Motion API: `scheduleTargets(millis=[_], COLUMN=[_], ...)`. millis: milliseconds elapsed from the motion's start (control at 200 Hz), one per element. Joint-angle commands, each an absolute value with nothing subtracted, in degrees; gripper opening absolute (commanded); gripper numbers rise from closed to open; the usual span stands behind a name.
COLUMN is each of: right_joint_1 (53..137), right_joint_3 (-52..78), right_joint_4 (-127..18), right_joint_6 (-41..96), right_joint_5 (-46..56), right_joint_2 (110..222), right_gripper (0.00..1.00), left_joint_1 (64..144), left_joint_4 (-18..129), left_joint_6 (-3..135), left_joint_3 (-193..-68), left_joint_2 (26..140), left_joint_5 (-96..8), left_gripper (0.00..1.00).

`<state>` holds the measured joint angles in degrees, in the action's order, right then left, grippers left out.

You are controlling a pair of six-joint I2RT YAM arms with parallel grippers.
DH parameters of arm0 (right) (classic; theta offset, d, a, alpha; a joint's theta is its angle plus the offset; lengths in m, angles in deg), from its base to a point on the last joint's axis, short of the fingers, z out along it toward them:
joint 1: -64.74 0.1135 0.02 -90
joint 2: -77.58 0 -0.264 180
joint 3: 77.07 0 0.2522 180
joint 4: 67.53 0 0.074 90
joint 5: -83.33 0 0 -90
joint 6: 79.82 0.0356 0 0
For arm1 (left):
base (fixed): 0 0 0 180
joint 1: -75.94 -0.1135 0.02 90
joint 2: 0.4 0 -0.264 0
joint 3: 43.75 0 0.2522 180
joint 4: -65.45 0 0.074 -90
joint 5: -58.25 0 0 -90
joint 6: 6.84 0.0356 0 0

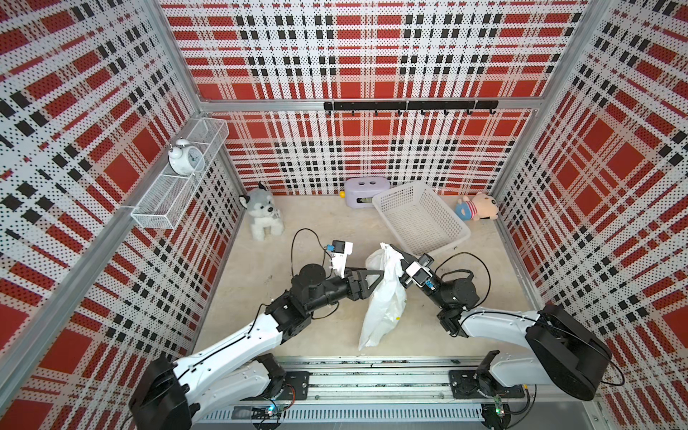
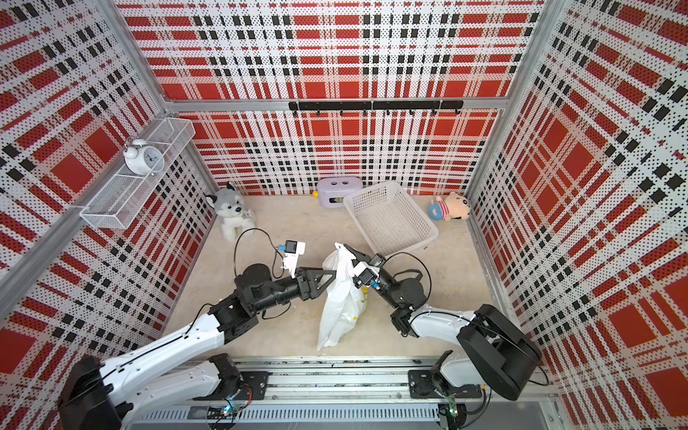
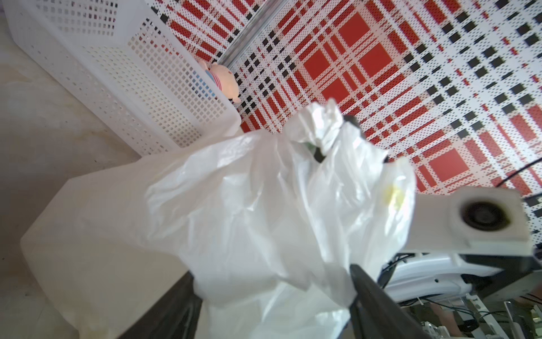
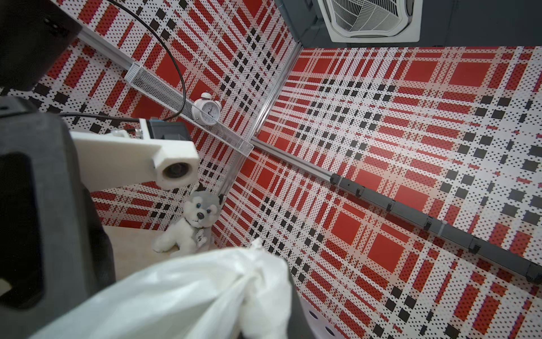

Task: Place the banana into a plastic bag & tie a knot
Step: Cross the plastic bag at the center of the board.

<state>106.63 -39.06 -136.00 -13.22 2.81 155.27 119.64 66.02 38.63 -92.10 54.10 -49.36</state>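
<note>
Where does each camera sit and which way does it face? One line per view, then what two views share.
Top views: high over the arms' bases, looking down at floor and back wall; left arm, right arm and bag show.
Left wrist: on the left arm, facing bag, basket and side wall; own fingers show.
Right wrist: on the right arm, tilted up past the bag toward husky and clock; left wrist camera shows.
Shared: both wrist views catch the bag and each other's camera.

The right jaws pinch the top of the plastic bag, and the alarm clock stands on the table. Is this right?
No: the alarm clock stands in the wall-mounted wire shelf, as both top views show. The rest is right.
</note>
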Motion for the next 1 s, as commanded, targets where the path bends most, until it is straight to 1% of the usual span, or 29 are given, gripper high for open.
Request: scheduleTargets(millis=[0,130,250,361,416,476,631,777,997], right_joint_1=[107.11,107.11,107.12,107.10,107.12,107.10,107.12,107.10,107.15], right_joint_3=[-39.22,-39.49,-39.91,-39.84,-39.65,-39.42,-39.22,-39.57,-39.68], right_joint_4=[-138.42,-137.19,-136.82,-136.21,-135.80,-135.10,-134.80,-135.00,-134.98], right_joint_6=[-11.24,-11.26,-11.29,-11.47,-11.66,-12.03,-12.25,-12.31,-12.11], right_joint_5=[2.74,3.32,3.80,4.18,4.51,4.67,4.83,4.72,5.26], right_joint_2=[154.62,153.83,153.56,153.43,153.43,153.51,154.37,154.92,155.09], right_gripper=[0.00,0.00,0.00,0.00,0.00,0.00,0.00,0.00,0.00], left_joint_1=[116.21,111.72,106.67,102.09,101.05,101.51,107.56,112.01,111.99], left_joint_4=[62.41,56.32,54.12,61.18,69.18,74.08,74.49,76.30,80.62], left_joint_6=[39.67,41.75,43.08,38.86,34.61,32.47,34.99,35.71,33.88], left_joint_3=[-92.38,-95.32,-99.16,-99.79,-99.69,-100.96,-105.91,-105.37,-101.61], left_joint_2=[48.34,44.50,45.40,49.36,52.17,55.06,61.46,64.36,64.85], left_joint_5=[-49.49,-50.14,-52.36,-60.01,-64.53,-66.66,-66.72,-65.96,-65.06], left_gripper=[0.78,0.78,0.79,0.80,0.80,0.79,0.77,0.74,0.71])
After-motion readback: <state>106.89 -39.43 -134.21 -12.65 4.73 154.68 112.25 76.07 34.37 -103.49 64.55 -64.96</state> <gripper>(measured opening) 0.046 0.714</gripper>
